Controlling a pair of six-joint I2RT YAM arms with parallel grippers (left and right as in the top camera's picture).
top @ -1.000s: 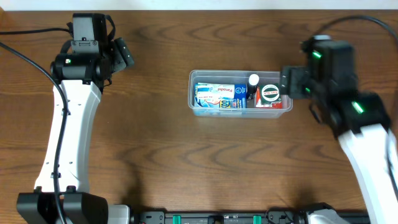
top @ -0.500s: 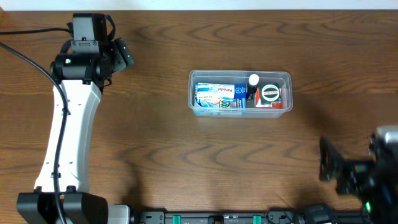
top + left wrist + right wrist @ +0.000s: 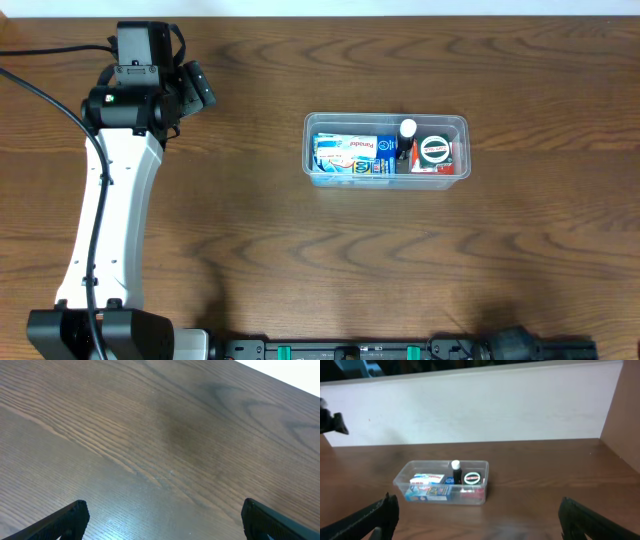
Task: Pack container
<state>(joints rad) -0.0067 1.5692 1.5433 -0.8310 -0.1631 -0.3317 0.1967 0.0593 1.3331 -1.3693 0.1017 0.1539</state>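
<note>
The container point(image 3: 350, 117) is a clear tub at the middle of the table, a little right of centre. It holds blue-and-white boxes point(image 3: 350, 155), a dark bottle with a white cap point(image 3: 407, 130) and a red pack with a round black-and-white top point(image 3: 433, 152). My left gripper point(image 3: 200, 88) hovers open at the far left, well away from the tub; its wrist view shows only bare wood between the fingers point(image 3: 165, 510). The right arm is mostly outside the overhead view. My right gripper point(image 3: 477, 510) is open and empty, looking at the container point(image 3: 480, 497) from a distance.
The left arm's white link point(image 3: 105, 220) runs along the table's left side from its base at the front edge. A white wall point(image 3: 480, 405) stands behind the table. Dark brown wood surrounds the tub on all sides.
The right arm pulled back from the tub's right end toward the front of the table and mostly left the overhead view. The left arm has not moved.
</note>
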